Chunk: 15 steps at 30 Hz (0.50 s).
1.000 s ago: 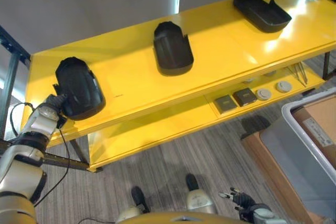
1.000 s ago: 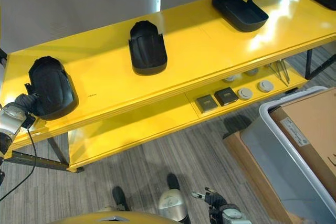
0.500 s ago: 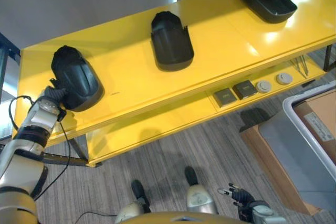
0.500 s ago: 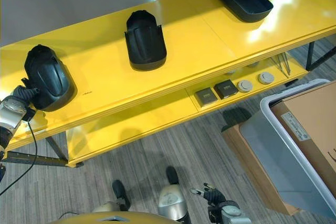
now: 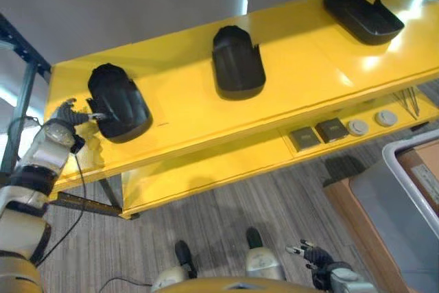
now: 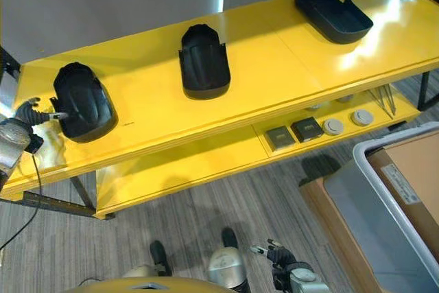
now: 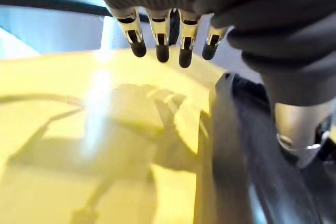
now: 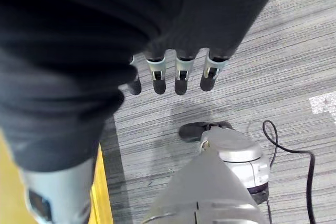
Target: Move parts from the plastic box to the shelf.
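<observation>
With fingers spread loose, the left hand (image 5: 66,112) sat against the leftmost black part (image 5: 118,101) (near the shelf (image 5: 192,111) edge), so a careless pull-away risked knocking it off.

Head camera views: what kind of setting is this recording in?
Probably a workshop or factory parts-staging area: a yellow metal shelf holds black moulded parts, small components sit on its lower tier, and a grey plastic box stands on the floor.

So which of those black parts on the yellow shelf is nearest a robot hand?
The leftmost black part; the left robot hand is right beside it.
</observation>
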Available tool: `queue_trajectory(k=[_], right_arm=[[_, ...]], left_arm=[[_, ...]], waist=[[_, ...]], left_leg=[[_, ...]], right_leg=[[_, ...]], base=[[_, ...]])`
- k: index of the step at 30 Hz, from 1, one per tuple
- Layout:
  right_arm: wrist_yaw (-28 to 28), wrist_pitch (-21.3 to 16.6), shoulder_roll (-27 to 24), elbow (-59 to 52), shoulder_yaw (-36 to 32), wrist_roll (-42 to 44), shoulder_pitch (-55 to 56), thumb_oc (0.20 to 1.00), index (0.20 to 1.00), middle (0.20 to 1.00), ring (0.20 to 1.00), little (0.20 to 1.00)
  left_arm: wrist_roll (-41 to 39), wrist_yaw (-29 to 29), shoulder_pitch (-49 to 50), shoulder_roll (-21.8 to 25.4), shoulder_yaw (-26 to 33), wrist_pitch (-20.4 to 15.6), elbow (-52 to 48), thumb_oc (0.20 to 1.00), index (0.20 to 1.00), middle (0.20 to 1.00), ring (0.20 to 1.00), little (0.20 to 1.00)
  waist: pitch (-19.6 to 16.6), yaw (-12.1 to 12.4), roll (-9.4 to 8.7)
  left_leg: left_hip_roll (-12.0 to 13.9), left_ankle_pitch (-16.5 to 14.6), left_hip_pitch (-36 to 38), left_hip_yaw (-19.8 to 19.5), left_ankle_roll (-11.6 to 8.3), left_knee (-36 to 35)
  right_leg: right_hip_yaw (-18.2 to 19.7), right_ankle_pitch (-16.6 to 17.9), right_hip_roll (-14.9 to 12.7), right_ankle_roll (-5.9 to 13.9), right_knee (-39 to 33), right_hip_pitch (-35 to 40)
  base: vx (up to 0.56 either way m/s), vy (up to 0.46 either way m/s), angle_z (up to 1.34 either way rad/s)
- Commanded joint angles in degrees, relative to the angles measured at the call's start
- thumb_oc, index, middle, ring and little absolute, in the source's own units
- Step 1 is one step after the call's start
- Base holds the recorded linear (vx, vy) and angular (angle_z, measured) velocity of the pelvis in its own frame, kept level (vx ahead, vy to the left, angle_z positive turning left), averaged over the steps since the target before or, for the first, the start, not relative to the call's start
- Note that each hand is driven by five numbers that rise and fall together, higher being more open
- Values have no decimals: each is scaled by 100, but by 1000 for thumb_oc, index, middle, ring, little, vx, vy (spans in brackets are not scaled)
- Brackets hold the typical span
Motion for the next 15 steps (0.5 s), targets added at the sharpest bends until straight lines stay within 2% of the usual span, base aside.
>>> queue_trajectory(k=[1,4,5,7,8,9,10,11,13,14,15], right_arm=[[-213,-37,134,-71,-123,-132,315,1000,1000,1000,1000,1000],[-282,-52,248,-99,-162,-139,412,1000,1000,1000,1000,1000],[-308,-73,365,-111,-240,-170,501,1000,1000,1000,1000,1000],[-359,-92,477,-122,-271,-188,581,1000,1000,1000,1000,1000],[-382,-137,558,-108,-301,-201,643,1000,1000,1000,1000,1000],[-385,-163,593,-101,-320,-215,680,1000,1000,1000,1000,1000],[-395,-194,677,-89,-374,-242,737,1000,1000,1000,1000,1000],[-404,-212,715,-77,-389,-250,757,1000,1000,1000,1000,1000],[-421,-246,837,-43,-439,-285,811,1000,1000,1000,1000,1000],[-437,-206,874,-60,-421,-294,820,1000,1000,1000,1000,1000],[-427,-208,890,-36,-399,-308,818,1000,1000,1000,1000,1000]], left_arm=[[261,841,29,778,642,-558,-525,1000,1000,1000,1000,1000],[76,1076,452,931,1164,-946,-1321,1000,1000,1000,1000,1000],[5,1089,835,900,1597,-1030,-2048,1000,1000,1000,1000,1000],[-105,1081,1303,747,2017,-1317,-2702,1000,1000,1000,1000,1000],[-376,965,1545,555,2197,-1584,-3059,1000,1000,1000,1000,1000],[-463,886,1747,402,2327,-1645,-3322,1000,1000,1000,1000,1000],[-652,751,2049,51,2436,-1920,-3695,1000,1000,1000,1000,1000],[-764,637,2198,-158,2446,-2010,-3886,1000,1000,1000,1000,1000],[-835,320,2623,-902,2312,-2208,-4339,1000,1000,1000,1000,1000],[-819,232,2743,-1133,2189,-2342,-4351,711,711,711,711,711],[-891,110,2770,-1244,2088,-2349,-4339,542,542,542,542,542]], waist=[[-460,222,-43],[-492,329,-62],[-518,432,-95],[-541,505,-121],[-555,559,-149],[-565,574,-161],[-580,622,-190],[-588,640,-204],[-612,699,-252],[-619,711,-278],[-624,717,-294]], left_leg=[[68,-370,277,87,56,0],[78,-391,304,29,52,-5],[78,-416,316,-25,56,-5],[82,-439,325,-74,53,-5],[84,-452,325,-103,53,-5],[86,-461,327,-119,52,-5],[89,-472,328,-147,51,-5],[90,-478,328,-162,50,-5],[94,-495,327,-198,48,-5],[95,-507,330,-197,51,-5],[103,-509,328,-190,48,-5]], right_leg=[[-199,-268,-92,159,405,-389],[-268,-276,-96,156,354,-298],[-317,-285,-94,150,316,-235],[-365,-296,-93,154,284,-180],[-393,-300,-89,153,265,-152],[-405,-303,-86,153,254,-134],[-424,-308,-82,156,238,-105],[-433,-310,-79,157,230,-93],[-452,-312,-61,155,207,-58],[-449,-311,-54,154,199,-50],[-449,-310,-47,151,198,-52]], base=[[35,-30,22],[18,-25,16],[23,-41,11],[15,-47,19],[9,-47,26],[9,-50,19],[8,-40,5],[8,-45,11],[5,-49,14],[-3,-51,4],[-12,-43,-1]])
